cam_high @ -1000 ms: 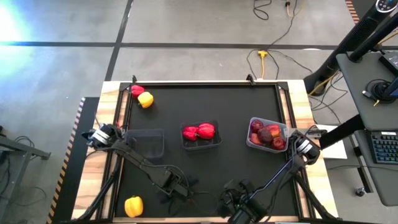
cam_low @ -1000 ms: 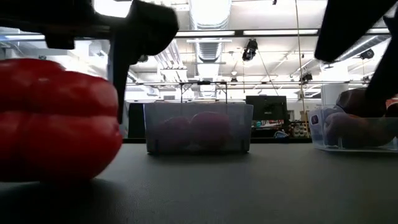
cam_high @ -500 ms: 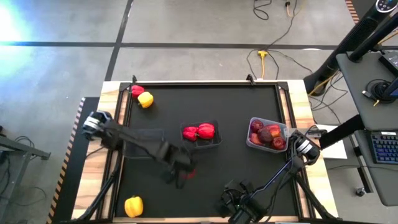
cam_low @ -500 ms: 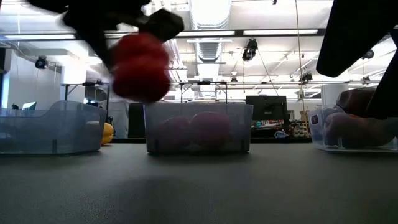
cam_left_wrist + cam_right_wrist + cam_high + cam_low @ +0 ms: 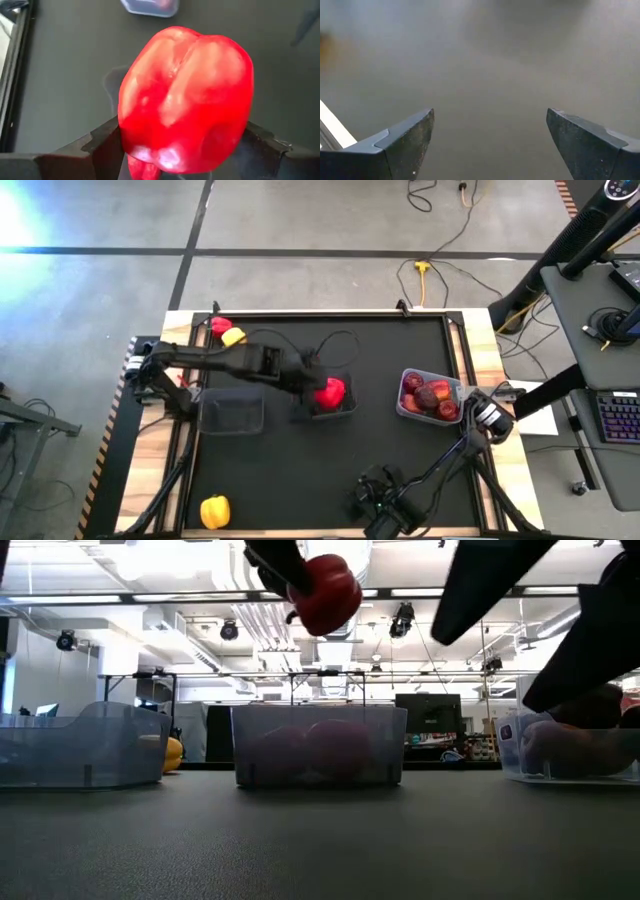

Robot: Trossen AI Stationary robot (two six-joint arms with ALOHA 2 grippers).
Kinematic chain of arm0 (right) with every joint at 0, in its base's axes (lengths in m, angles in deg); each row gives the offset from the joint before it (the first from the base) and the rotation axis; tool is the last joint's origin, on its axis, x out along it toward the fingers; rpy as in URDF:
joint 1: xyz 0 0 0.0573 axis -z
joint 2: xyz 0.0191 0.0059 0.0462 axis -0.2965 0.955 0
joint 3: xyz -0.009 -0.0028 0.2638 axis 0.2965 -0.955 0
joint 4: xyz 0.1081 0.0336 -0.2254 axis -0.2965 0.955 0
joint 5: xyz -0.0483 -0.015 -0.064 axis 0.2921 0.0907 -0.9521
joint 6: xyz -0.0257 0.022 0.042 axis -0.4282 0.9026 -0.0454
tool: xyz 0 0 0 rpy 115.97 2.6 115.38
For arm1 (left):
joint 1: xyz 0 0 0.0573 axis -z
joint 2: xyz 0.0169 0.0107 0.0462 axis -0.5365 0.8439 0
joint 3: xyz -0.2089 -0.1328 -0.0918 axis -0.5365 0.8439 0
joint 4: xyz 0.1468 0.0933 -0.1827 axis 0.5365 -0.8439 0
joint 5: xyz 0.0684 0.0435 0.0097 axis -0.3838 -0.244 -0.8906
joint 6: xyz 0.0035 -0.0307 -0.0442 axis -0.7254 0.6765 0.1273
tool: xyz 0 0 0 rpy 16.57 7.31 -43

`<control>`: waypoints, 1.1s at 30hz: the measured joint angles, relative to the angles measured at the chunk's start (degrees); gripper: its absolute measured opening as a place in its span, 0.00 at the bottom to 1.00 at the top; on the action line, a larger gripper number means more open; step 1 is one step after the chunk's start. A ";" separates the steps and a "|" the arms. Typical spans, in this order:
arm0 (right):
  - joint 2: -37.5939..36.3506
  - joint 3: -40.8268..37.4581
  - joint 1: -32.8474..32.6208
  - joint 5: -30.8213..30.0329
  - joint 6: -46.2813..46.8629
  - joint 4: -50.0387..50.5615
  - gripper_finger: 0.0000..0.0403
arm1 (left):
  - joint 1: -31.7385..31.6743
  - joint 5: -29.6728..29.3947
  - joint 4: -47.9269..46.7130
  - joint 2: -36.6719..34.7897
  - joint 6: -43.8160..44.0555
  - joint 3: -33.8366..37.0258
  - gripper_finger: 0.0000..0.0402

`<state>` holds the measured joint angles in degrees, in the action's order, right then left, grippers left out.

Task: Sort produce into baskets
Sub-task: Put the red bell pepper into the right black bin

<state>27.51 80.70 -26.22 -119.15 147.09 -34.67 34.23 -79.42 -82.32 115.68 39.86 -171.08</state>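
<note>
A red pepper (image 5: 325,592) is now held clamped in the left gripper (image 5: 318,388) above the middle tub (image 5: 318,745), having been carried up from the table's front; the right gripper (image 5: 490,145) is kept wide apart near the front edge

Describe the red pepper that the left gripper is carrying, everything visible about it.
The red pepper is bright red, glossy and lobed, with deep creases running between rounded bulges; a curved stem shows. The left gripper is shut on it, its dark fingers clamping the pepper from either side. In the low view it hangs high in the air, clear of the table, above the middle tub, which already holds other red peppers. Nothing but the fingers touches it.
</note>
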 joint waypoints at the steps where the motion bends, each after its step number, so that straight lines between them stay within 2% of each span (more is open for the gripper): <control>1: 0.00 0.00 0.11 -0.03 0.00 -0.07 0.94 | -0.66 0.00 0.34 0.00 0.50 0.00 0.69; 10: 0.00 0.00 0.66 0.01 1.75 -0.74 0.94 | -4.46 0.03 -0.05 1.99 5.84 0.69 0.69; 22: 0.00 0.00 0.64 0.01 0.70 -3.90 0.94 | -4.71 -1.87 -2.04 8.12 5.09 1.46 0.69; 27: 0.00 -0.13 0.64 0.01 0.16 -3.94 0.94 | -3.05 1.33 -3.46 8.98 9.85 5.20 0.70; 30: 0.00 -0.13 0.64 0.01 -0.10 -4.01 0.94 | -2.83 -1.23 -3.29 9.33 12.42 7.47 0.74; 33: 0.00 -0.16 0.64 0.01 -1.25 -4.00 0.94 | -3.06 -1.42 -3.76 9.35 14.46 8.63 0.81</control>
<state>27.51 80.54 -25.58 -119.14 145.85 -38.68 31.17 -80.84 -86.08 125.03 54.32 -162.45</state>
